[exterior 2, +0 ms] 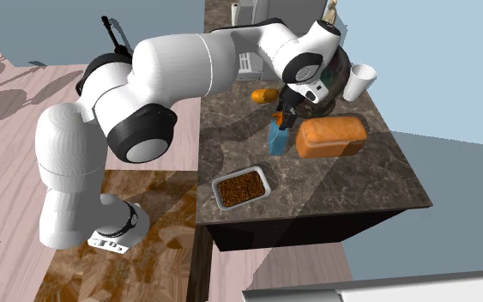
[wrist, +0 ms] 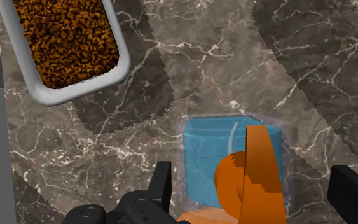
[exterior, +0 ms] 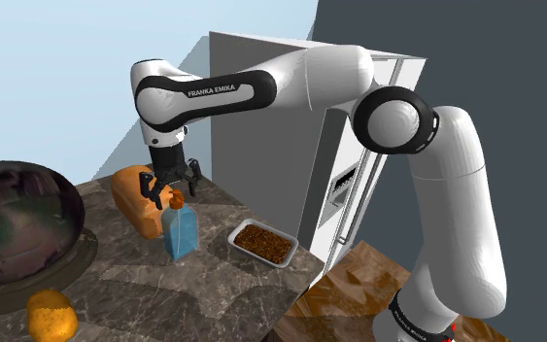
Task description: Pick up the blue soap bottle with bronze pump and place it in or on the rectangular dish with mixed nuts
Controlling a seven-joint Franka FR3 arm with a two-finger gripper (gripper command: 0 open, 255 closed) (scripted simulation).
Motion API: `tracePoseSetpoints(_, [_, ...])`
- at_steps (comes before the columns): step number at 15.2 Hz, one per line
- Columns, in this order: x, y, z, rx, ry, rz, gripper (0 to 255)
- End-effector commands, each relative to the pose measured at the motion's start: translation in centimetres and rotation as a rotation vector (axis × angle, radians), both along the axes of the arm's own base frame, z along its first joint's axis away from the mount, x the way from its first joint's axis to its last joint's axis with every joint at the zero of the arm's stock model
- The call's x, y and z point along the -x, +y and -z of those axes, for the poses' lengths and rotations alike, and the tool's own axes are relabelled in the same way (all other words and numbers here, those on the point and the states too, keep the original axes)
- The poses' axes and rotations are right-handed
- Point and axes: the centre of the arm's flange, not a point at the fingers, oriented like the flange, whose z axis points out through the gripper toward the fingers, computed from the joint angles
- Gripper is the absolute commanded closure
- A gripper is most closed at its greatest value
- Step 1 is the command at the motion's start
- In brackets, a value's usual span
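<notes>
The blue soap bottle (exterior: 181, 236) with an orange-bronze pump (exterior: 175, 198) stands upright on the dark marble counter (exterior: 213, 291). My gripper (exterior: 174, 183) hovers straight over it, open, with the pump head between the fingers. Along the gripper I see the bottle (wrist: 206, 156) and pump (wrist: 252, 181) between the fingers (wrist: 163, 186), which stand apart from its sides. The grey rectangular dish (exterior: 233, 238) of brown nuts lies a short way off, towards the counter's edge. In the second exterior view the bottle (exterior 2: 276, 139) sits under the gripper (exterior 2: 287, 110), the dish (exterior 2: 217, 191) nearer the front.
A bread loaf (exterior: 133, 199) lies close behind the bottle. A large dark bowl (exterior: 14, 223) and an orange (exterior: 50, 316) sit at the shoulder view's left. A white cup (exterior 2: 359, 81) stands near the bowl. A grey fridge (exterior: 358, 185) rises beyond the counter's end.
</notes>
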Motion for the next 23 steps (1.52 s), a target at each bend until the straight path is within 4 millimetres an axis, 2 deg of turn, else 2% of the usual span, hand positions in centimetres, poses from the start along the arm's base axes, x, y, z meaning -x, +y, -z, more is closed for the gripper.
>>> tracePoseSetpoints(1, [0.0,0.0,0.0,0.000,0.000,0.000,0])
tracePoseSetpoints(5, [0.0,0.0,0.0,0.000,0.000,0.000,0])
tracePoseSetpoints(6, [0.0,0.0,0.0,0.000,0.000,0.000,255])
tracePoseSetpoints(15, [0.0,0.0,0.0,0.000,0.000,0.000,255])
tracePoseSetpoints(23, [0.0,0.0,-4.2,0.000,0.000,0.000,255])
